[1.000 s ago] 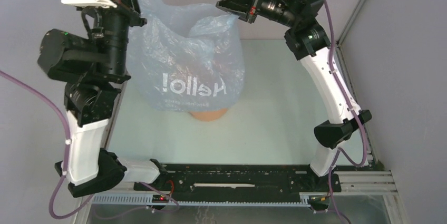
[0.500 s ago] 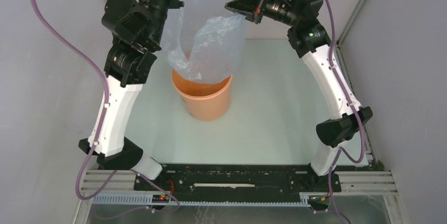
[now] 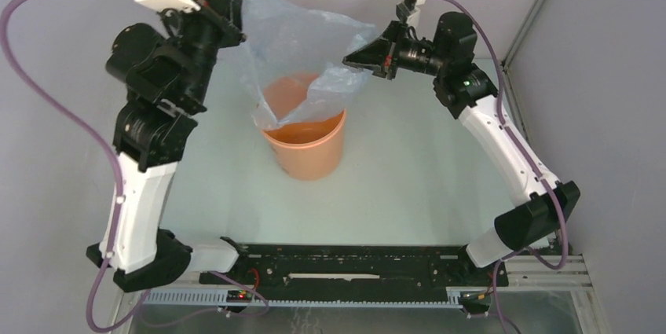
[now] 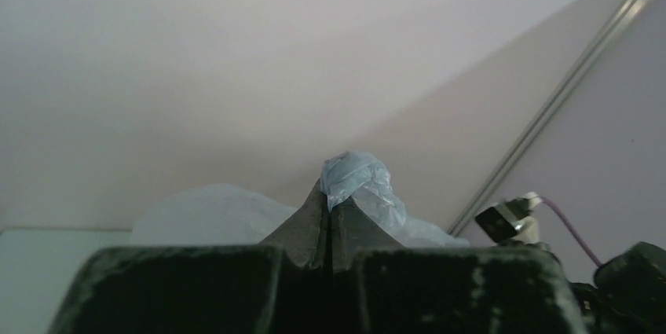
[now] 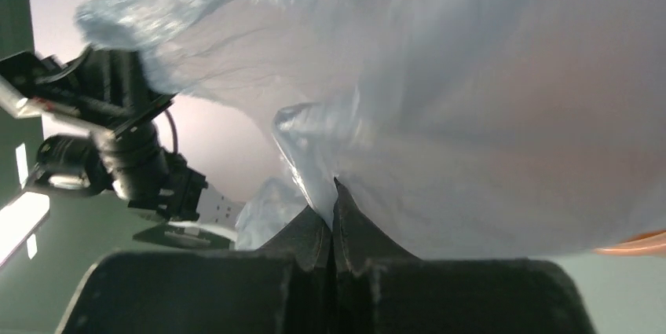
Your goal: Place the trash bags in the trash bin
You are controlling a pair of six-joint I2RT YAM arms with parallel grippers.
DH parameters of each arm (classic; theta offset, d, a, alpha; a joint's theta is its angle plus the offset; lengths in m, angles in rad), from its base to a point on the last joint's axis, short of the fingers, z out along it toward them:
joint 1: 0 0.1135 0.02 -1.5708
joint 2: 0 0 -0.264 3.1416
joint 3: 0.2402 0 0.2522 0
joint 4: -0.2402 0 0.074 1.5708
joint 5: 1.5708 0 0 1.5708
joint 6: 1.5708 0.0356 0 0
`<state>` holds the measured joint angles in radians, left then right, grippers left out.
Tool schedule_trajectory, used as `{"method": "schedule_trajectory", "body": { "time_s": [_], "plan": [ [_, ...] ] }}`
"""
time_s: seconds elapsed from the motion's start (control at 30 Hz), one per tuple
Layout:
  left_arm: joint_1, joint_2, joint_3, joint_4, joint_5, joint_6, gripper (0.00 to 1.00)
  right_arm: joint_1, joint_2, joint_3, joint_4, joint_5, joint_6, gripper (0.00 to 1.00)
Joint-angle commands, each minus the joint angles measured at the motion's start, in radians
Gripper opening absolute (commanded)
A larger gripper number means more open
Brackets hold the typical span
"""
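The pale blue-grey trash bag [image 3: 302, 51] hangs stretched between my two grippers, its lower end inside the mouth of the orange trash bin [image 3: 309, 152], which stands upright mid-table. My left gripper [image 3: 236, 10] is shut on the bag's top left edge, high above the bin. In the left wrist view a wad of film [image 4: 357, 181] sticks out past the closed left gripper [image 4: 328, 192]. My right gripper [image 3: 351, 59] is shut on the bag's right edge. In the right wrist view the right gripper [image 5: 333, 192] pinches the film [image 5: 471, 130], and a sliver of the bin [image 5: 640, 244] shows.
Grey enclosure walls stand behind and to both sides, with a metal corner post [image 3: 530, 12] at the back right. The pale table [image 3: 408, 177] stretches around the bin. The black base rail [image 3: 345, 267] runs along the near edge.
The left arm swung left and lower, pulling the bag's mouth wider. The right gripper dropped clearly. The bag's lower end stays in the bin, which the bag had covered one second ago.
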<state>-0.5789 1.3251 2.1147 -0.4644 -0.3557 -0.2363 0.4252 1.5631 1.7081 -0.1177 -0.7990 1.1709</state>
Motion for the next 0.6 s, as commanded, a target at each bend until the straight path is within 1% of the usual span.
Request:
{"method": "schedule_trajectory", "body": {
  "time_s": [0.0, 0.07, 0.13, 0.17, 0.23, 0.33, 0.4, 0.43, 0.53, 0.57],
  "plan": [
    [0.013, -0.092, -0.036, -0.129, -0.145, -0.059, 0.0, 0.011, -0.078, 0.002, 0.003, -0.049, -0.057, 0.0],
    [0.013, -0.116, -0.031, -0.145, -0.141, -0.072, 0.0, 0.026, -0.077, 0.007, 0.006, -0.068, -0.038, 0.0],
    [0.013, -0.127, -0.014, -0.128, -0.076, -0.069, 0.01, 0.051, -0.077, 0.023, 0.01, -0.084, -0.03, 0.0],
    [0.013, -0.125, -0.006, -0.119, -0.02, -0.066, 0.02, 0.058, -0.08, 0.029, 0.003, -0.087, -0.033, 0.0],
    [0.013, -0.107, 0.007, -0.123, 0.027, -0.083, 0.02, 0.056, -0.096, 0.017, -0.006, -0.083, -0.032, 0.0],
    [0.015, -0.085, -0.011, -0.16, 0.052, -0.157, 0.04, 0.012, -0.148, -0.054, -0.008, -0.051, -0.001, 0.0],
    [0.016, -0.1, -0.058, -0.155, 0.052, -0.199, 0.12, -0.035, -0.195, -0.125, 0.022, -0.041, 0.05, 0.0],
    [0.015, -0.114, -0.084, -0.145, 0.048, -0.215, 0.13, -0.057, -0.215, -0.159, 0.033, -0.038, 0.066, 0.0],
    [0.019, -0.131, -0.097, -0.16, 0.048, -0.242, 0.12, -0.089, -0.256, -0.201, -0.003, -0.047, 0.072, 0.0],
    [0.019, -0.126, -0.088, -0.174, 0.053, -0.247, 0.09, -0.091, -0.265, -0.204, -0.011, -0.053, 0.072, 0.0]
  ]
}}
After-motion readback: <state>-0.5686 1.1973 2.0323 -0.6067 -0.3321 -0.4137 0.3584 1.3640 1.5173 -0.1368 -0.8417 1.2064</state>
